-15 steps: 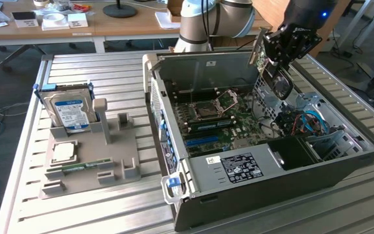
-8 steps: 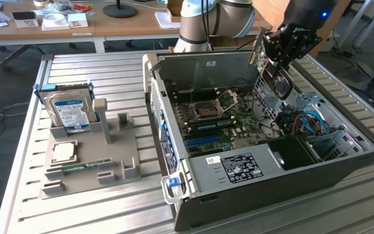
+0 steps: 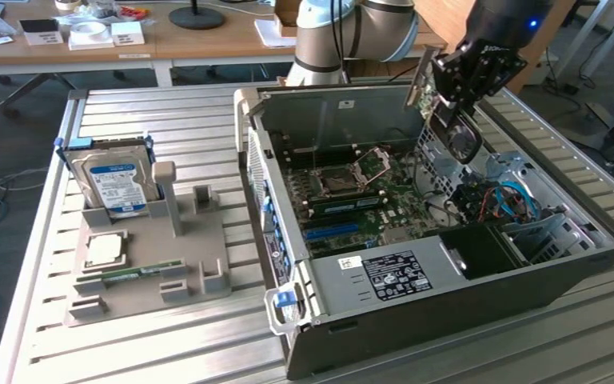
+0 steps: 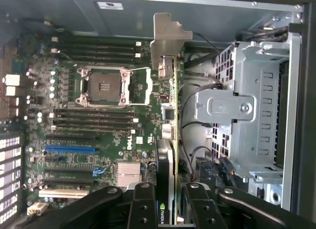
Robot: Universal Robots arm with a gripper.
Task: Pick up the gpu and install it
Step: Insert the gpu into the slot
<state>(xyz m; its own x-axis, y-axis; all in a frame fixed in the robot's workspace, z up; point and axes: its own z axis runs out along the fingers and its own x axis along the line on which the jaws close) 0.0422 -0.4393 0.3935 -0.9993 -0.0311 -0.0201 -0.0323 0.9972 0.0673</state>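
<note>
The gpu (image 3: 453,132) hangs edge-down over the open computer case (image 3: 414,276), above its right half in the exterior view, with its metal bracket (image 3: 427,76) pointing up and back. My gripper (image 3: 469,76) is shut on the card's upper end. In the wrist view the gpu (image 4: 170,115) is a thin strip seen edge-on between the black fingers (image 4: 143,207), its silver bracket (image 4: 165,39) at the far end. It hovers over the motherboard (image 4: 98,115), beside the metal drive cage (image 4: 247,115) and off to the side of the blue slot (image 4: 71,149).
A grey parts holder (image 3: 147,268) at the exterior view's left carries a blue-labelled hard drive (image 3: 115,180), a CPU (image 3: 105,250) and a green RAM stick (image 3: 125,276). Blue and orange cables (image 3: 504,200) lie inside the case. A cluttered desk (image 3: 125,36) stands behind.
</note>
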